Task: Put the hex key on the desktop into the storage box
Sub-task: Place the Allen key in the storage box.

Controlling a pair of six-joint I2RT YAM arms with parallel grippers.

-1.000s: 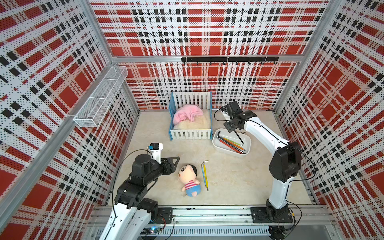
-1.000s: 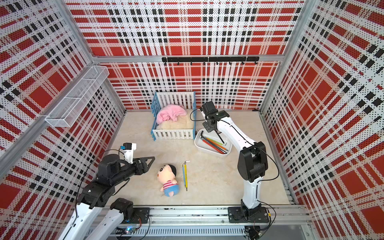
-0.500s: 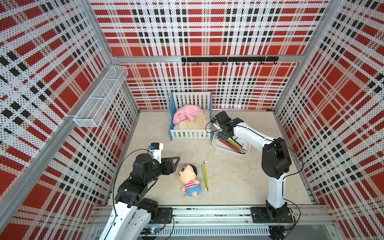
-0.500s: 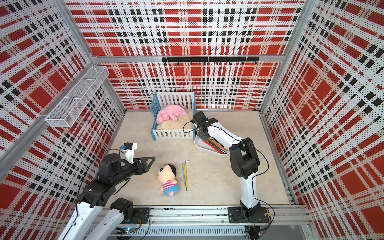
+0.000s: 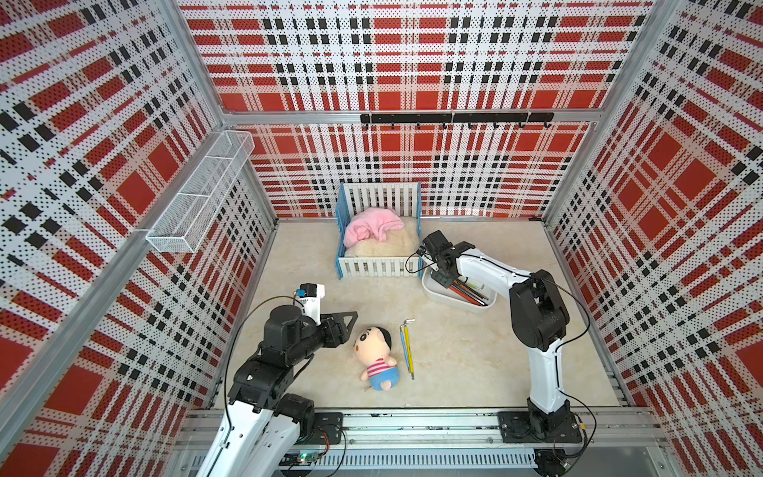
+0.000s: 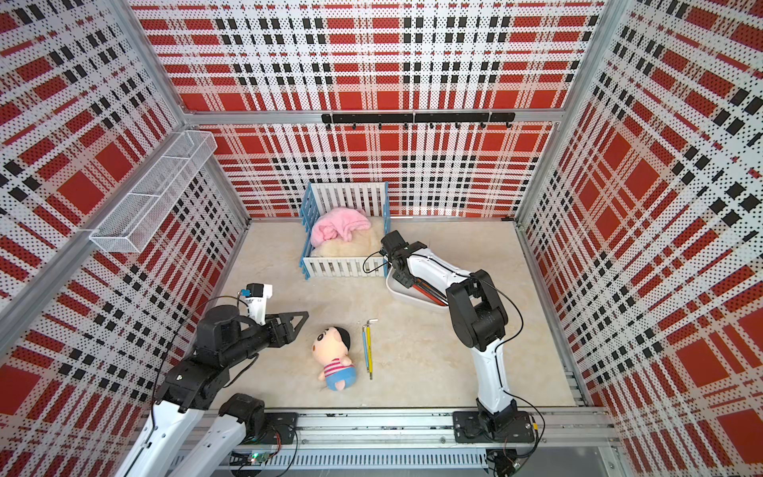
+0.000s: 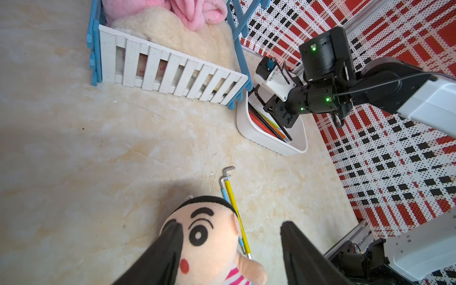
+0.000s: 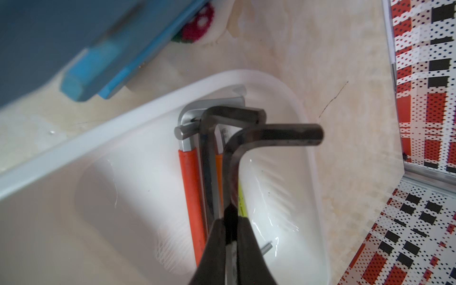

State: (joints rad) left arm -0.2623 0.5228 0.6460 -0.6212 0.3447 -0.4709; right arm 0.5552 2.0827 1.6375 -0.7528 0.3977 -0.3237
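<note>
Red-and-white plaid panels wall in a pale marbled desk (image 5: pixel 454 371), where the storage box (image 5: pixel 448 298) sits a little right of centre, just beside a slatted crib (image 5: pixel 380 264). The right pincer (image 8: pixel 230 237) is clenched on the long shank of a black hex key (image 8: pixel 271 134). Its bend hangs inside the box above the sleeved keys (image 8: pixel 190 187) lying there, and I cannot tell whether it touches them. A yellow-sleeved hex key (image 7: pixel 233 202) and a blue-sleeved hex key (image 7: pixel 224 193) lie flat, side by side, mid-desk, just right of a plush doll (image 5: pixel 375 355). The left pincer (image 7: pixel 232 225) stands spread and empty by the doll's head. These keys look stiff, slim and light. Their smooth steel would likely swivel in a grip, so the sleeved mid-shank seems the best hold.
</note>
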